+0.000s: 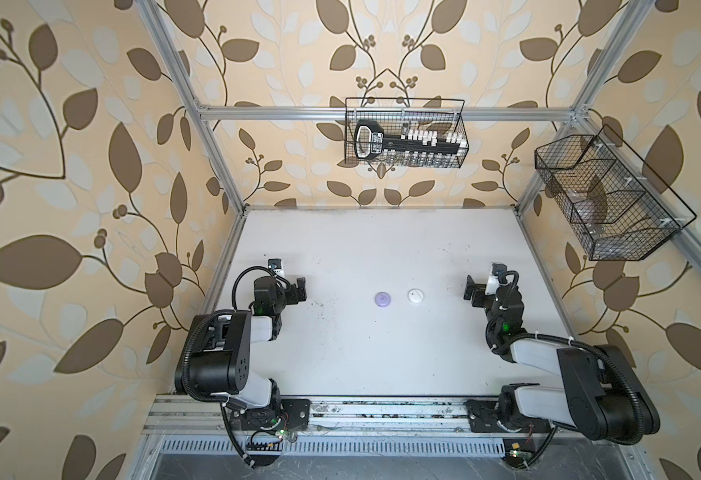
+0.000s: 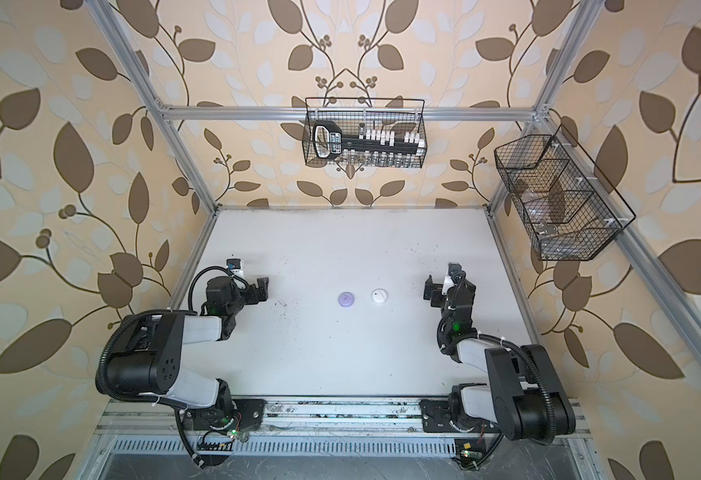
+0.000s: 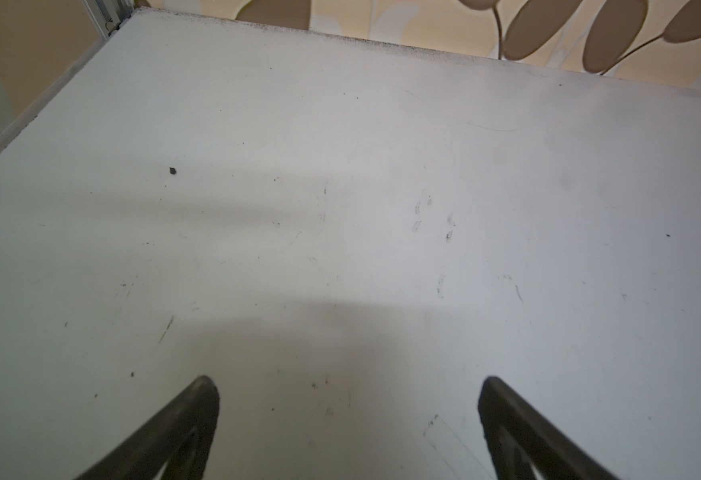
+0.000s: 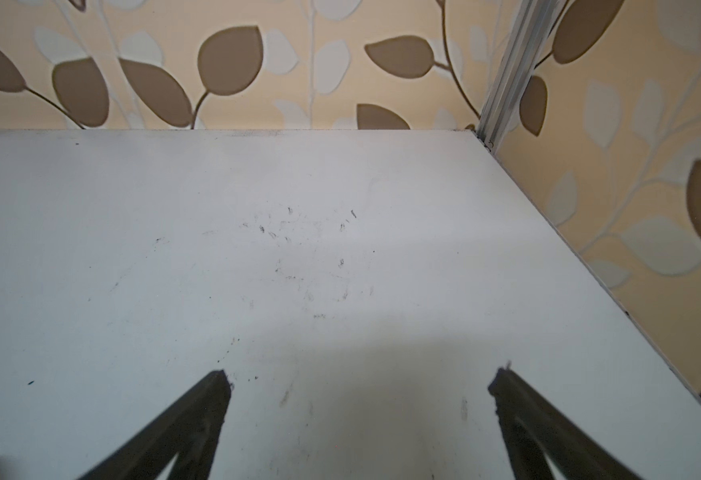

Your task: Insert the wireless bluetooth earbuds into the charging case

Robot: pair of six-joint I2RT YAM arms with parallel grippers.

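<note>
Leaf-patterned wallpaper (image 1: 91,166) in beige and brown is covering the walls on every side, and a silver metal frame (image 1: 382,113) is running up the corners and across the back. Below it a white table (image 1: 361,353) is lying flat, its top showing small dark scuffs and specks.

Two black-and-white arms are rising from a rail at the near edge: the left arm (image 1: 224,353) is folding up along the left side of the table and the right arm (image 1: 581,374) along the right side. Both are reaching inward toward the middle.

A wire basket (image 1: 407,99) is hanging from the back bar with a black tool and a row of small white pieces inside. A second wire basket (image 1: 556,158) is hanging on the right-hand rail.

The left gripper (image 1: 301,289) is hovering just over the table with its jaws spread wide and nothing between them. Its wrist view is showing only bare table between the two dark fingers (image 3: 203,399). The right gripper (image 1: 471,289) is doing the same on the other side, jaws wide and gripping nothing.

Between the two grippers, well apart from each, two small round cases are sitting side by side on the table, near each other but not touching. The lilac case (image 1: 383,299) is lying on the left and the white case (image 1: 415,296) on the right. Both are looking closed. The earbuds are not showing in any view, so I cannot tell where they are lying.
</note>
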